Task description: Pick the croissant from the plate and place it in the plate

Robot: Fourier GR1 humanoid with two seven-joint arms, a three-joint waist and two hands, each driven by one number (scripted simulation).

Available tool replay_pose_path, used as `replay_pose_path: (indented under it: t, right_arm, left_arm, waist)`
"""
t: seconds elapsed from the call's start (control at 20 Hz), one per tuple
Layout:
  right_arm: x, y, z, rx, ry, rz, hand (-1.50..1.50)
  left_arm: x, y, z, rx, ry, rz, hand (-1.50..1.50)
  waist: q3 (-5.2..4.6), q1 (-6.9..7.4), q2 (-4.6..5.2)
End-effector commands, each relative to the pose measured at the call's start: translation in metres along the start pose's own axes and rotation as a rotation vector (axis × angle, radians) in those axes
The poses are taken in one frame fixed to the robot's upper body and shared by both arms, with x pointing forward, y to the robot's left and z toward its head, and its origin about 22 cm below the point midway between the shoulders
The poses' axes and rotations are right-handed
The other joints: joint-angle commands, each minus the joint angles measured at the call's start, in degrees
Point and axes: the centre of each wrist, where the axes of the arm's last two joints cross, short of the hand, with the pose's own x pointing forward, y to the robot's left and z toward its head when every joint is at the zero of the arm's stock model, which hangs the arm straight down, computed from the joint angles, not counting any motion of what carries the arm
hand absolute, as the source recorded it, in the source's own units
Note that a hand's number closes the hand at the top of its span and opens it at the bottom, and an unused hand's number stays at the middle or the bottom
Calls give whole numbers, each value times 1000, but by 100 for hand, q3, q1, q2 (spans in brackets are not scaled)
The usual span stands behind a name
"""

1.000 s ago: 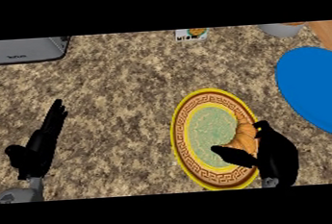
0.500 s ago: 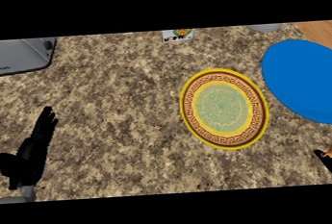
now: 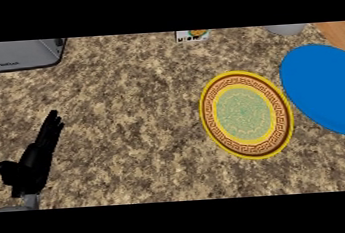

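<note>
1. So the yellow patterned plate (image 3: pixel 246 115) sits a bit right of center on the speckled counter (image 3: pixel 130 101), and there's nothing on it. The plain blue plate (image 3: pixel 327 89) is just beside it at about 2 o'clock, partly cut off by the right edge of the view.
2. The croissant isn't visible anywhere, not on either plate and not on the counter. Can't say where it is, only that it's out of shot.
3. The right hand isn't in the picture at all, so whether it's holding anything is a cannot-tell from me.
4. The left hand (image 3: pixel 36 159) is parked at roughly 8 o'clock near the lower left edge, fingers straight and relaxed, holding nothing, well apart from both plates. Just resting.
5. Which way the croissant points, or how its long axis runs: no idea, it's not showing.
6. What could go wrong, my guess: the blue plate hangs off the edge of the view, so a drop made too far toward 3 o'clock could land on the rim or past it. A curved pastry set on a rim could tip off onto the counter.
7. Also up top: a grey appliance (image 3: pixel 20 53) at 11 o'clock and a small box (image 3: pixel 192 35) at 12, both clear of the action.
</note>
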Motion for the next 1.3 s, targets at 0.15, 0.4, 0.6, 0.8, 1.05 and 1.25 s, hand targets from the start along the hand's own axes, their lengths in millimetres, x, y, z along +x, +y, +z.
replay_pose_path:
  t: [0.15, 0.4, 0.6, 0.8, 1.05, 1.25]
  right_arm:
    - [-32, -55, 7, -108, -74, -74, 150]
    - [-25, -64, -32, -105, -74, -120, 150]
    - [21, -65, -52, -48, -86, -99, 150]
    - [51, -26, -67, 8, -121, -157, 150]
    - [73, 19, -95, 60, -136, -184, 150]
    - [101, 45, -112, 68, -144, -166, 150]
  left_arm:
    - [8, -3, -10, -52, -25, -1, 0]
    - [3, -22, -10, -71, -20, 0, 0]
    - [12, -26, -16, -59, -35, 12, 0]
    - [20, -33, -18, -63, -40, -9, 0]
    - [13, -11, -10, -98, -41, -2, 0]
    - [14, -11, -19, -91, -35, 3, 0]
  waist:
    - [-10, 271, 60]
    - [-8, 361, 77]
    - [-9, 394, 80]
    - [-7, 446, 89]
    - [-3, 510, 97]
    - [-5, 483, 96]
